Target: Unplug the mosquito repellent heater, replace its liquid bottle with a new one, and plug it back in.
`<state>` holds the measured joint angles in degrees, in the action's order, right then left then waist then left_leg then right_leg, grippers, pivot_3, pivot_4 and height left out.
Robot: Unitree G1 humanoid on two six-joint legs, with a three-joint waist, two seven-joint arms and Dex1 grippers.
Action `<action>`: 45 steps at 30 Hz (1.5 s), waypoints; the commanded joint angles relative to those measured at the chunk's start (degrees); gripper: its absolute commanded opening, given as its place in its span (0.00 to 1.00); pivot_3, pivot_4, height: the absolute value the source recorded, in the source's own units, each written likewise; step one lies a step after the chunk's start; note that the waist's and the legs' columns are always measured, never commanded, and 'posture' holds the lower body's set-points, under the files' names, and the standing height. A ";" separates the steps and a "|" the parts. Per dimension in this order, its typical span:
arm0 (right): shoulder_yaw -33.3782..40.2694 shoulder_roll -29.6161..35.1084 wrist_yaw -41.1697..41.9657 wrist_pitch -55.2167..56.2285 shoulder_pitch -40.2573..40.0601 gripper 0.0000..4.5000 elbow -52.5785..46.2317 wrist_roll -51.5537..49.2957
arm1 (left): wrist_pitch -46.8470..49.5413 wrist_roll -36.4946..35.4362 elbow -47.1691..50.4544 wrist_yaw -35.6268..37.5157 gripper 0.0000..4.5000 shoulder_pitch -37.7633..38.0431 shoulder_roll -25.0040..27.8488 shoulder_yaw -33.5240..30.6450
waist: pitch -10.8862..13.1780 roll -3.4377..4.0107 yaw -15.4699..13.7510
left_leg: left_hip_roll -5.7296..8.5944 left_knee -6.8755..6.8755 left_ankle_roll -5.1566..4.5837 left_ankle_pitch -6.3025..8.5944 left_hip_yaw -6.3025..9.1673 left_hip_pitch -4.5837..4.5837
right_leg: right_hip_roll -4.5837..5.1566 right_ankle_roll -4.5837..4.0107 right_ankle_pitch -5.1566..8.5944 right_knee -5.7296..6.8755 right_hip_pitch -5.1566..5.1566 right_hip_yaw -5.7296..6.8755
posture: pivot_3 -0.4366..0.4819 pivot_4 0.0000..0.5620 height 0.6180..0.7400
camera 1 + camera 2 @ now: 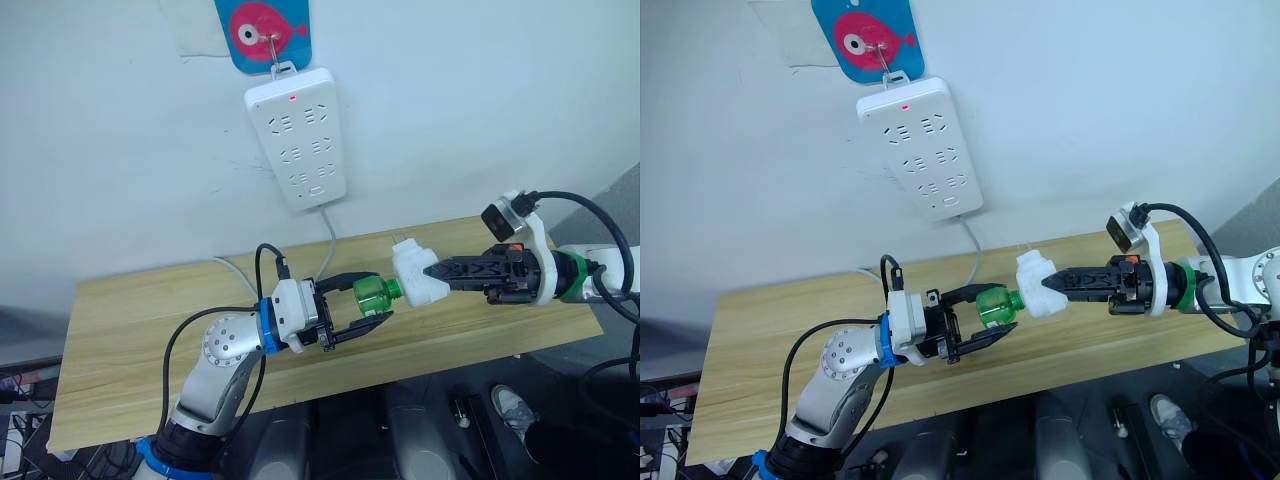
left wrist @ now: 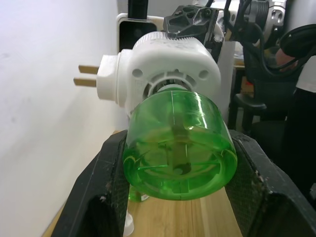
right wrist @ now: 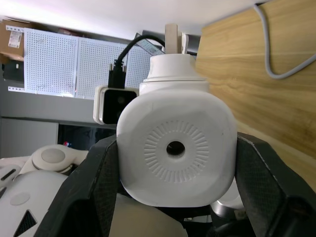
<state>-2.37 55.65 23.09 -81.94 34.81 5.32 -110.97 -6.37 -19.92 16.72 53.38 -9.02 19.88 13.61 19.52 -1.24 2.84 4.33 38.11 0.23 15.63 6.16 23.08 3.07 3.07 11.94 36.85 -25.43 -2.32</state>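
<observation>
The wooden table (image 1: 130,330) stands against a white wall, and on this wall hangs the long white power strip (image 1: 297,135) with a small red light on, its grey cable (image 1: 328,245) coming down onto the table. Above the middle of the table, the two arms meet. The right tool (image 1: 432,271) is clenched on the mosquito repellent heater (image 1: 418,276), which is unplugged and held in the air, its metal prongs (image 2: 86,75) pointing toward the wall. The left tool (image 1: 385,300) has its two black fingers around the green liquid bottle (image 1: 376,295); they look closed on its sides, and the bottle's neck is at the underside of the heater, not yet screwed in. It seems to me that the step now is to push and screw the bottle in. The risk is that the smooth round bottle slips in the fingers if the grip is weak, or that the heater rotates in the right tool during twisting. If the bottle comes free of the fingers suddenly, it can drop on the table and liquid may spill.
</observation>
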 commanded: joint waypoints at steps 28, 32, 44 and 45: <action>1.81 -4.10 -4.97 8.05 -4.32 0.65 -13.38 -2.03 | -3.11 -0.09 1.85 1.56 0.50 1.97 0.41 1.76 | -0.02 0.02 -0.11 | 0.00 0.00 0.01 -0.01 0.02 0.00 | 0.00 0.00 -0.01 0.01 -0.02 0.01 | 0.40 0.57 1.00; 1.71 -4.20 -3.88 7.32 -3.45 0.81 -12.57 -2.03 | -3.12 -0.09 1.58 1.37 0.50 2.27 0.48 1.51 | -0.02 0.02 -0.10 | 0.00 0.00 0.01 -0.01 0.02 0.00 | 0.00 0.00 -0.01 0.02 -0.02 0.01 | 0.40 0.58 1.00; 1.08 -1.86 0.01 6.45 -5.30 1.00 -12.90 -2.03 | -3.33 0.00 1.69 0.70 0.50 3.08 0.80 1.82 | -0.02 0.02 -0.09 | 0.00 0.00 0.01 0.00 0.02 0.00 | 0.00 0.00 0.00 0.02 -0.02 0.01 | 0.40 0.60 1.00; 1.03 -2.06 -0.45 6.76 -5.77 1.00 -13.09 -2.03 | -3.29 -0.02 1.64 0.65 0.50 3.02 0.78 1.81 | -0.02 0.02 -0.10 | 0.00 0.00 0.01 0.00 0.03 0.00 | 0.00 0.00 0.00 0.02 -0.01 0.01 | 0.40 0.59 1.00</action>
<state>-1.80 53.50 21.56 -75.48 29.71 -5.16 -110.97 -9.15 -19.94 16.79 54.41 -6.43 20.70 15.39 19.50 -1.23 2.74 4.33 38.11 0.24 15.63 6.18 23.08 3.07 3.07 11.93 36.87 -25.44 -2.31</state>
